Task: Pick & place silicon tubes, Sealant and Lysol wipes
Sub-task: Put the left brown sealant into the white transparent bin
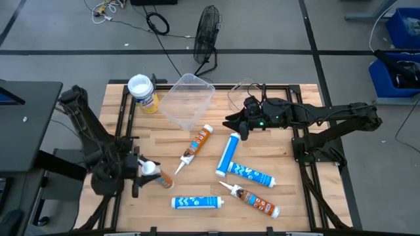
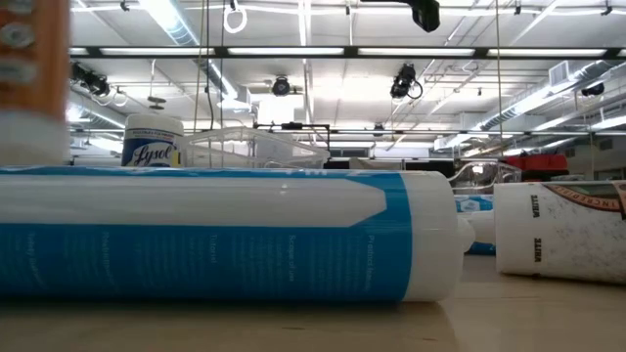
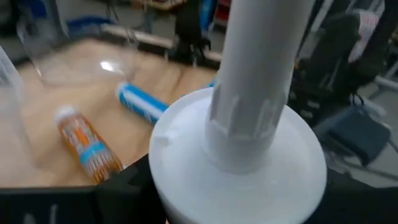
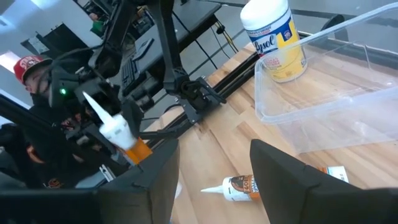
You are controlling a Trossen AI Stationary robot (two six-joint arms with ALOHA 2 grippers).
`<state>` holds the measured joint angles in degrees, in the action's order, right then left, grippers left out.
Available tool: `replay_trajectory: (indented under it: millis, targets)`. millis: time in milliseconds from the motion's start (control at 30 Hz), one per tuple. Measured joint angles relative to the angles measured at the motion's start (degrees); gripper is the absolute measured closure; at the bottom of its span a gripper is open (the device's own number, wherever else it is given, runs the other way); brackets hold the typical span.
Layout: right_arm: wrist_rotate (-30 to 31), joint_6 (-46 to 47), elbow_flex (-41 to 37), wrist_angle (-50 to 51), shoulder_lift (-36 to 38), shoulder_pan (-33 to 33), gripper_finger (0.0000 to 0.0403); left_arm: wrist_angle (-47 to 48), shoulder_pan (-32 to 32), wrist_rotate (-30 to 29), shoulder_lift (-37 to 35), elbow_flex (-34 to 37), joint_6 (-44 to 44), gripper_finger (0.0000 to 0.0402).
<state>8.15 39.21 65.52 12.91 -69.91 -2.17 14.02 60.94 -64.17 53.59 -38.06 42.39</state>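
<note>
My left gripper, near the table's front left, is shut on an orange-brown tube with a white nozzle. My right gripper hovers open over the table's middle right, nothing between its fingers. The yellow Lysol wipes canister stands upright on its base at the far left, beside a clear plastic bin. Two more orange-brown tubes and three blue-and-white tubes lie on their sides on the table. My left gripper pinches the orange-brown tube between its two fingers, just behind the white shoulder at the nozzle end. That shoulder hides the place of contact. The tube sits tilted, nozzle end up. Whether its lower end is off the table, I cannot tell.
The bin lies tilted at the table's far middle. Black frame rails run along the table's sides. A fan and cables lie on the floor beyond the far edge. Bare wood shows between the bin and the tubes.
</note>
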Motion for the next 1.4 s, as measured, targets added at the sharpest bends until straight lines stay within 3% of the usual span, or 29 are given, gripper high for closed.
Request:
replay_trajectory:
  millis: [333, 667, 1000, 1267, 1400]
  targets:
    - [0.0, -1.6, 0.0, -0.7, 0.0, -0.3, 0.0201, 0.1, -10.2, -0.3, -7.9, -7.5, -18.0, 0.0181]
    - [0.0, -2.8, 0.0, -1.7, 0.0, -0.3, 0.0201, 0.1, -26.1, 0.9, -11.8, -14.8, -34.9, 0.0181]
    - [0.0, -4.3, 0.0, -3.8, 0.0, -0.3, 0.0201, 0.6, -45.4, 13.2, -11.2, -17.4, -42.1, 0.0181]
    - [0.5, -5.6, 0.0, -3.4, 0.0, -0.3, 0.0201, 0.5, -61.4, 31.1, -7.8, -17.4, -40.8, 0.0180]
    - [1.5, -5.6, 0.0, -2.8, 0.0, -0.3, 0.0201, -0.2, -68.6, 35.8, -5.0, -17.4, -40.3, 0.0180]
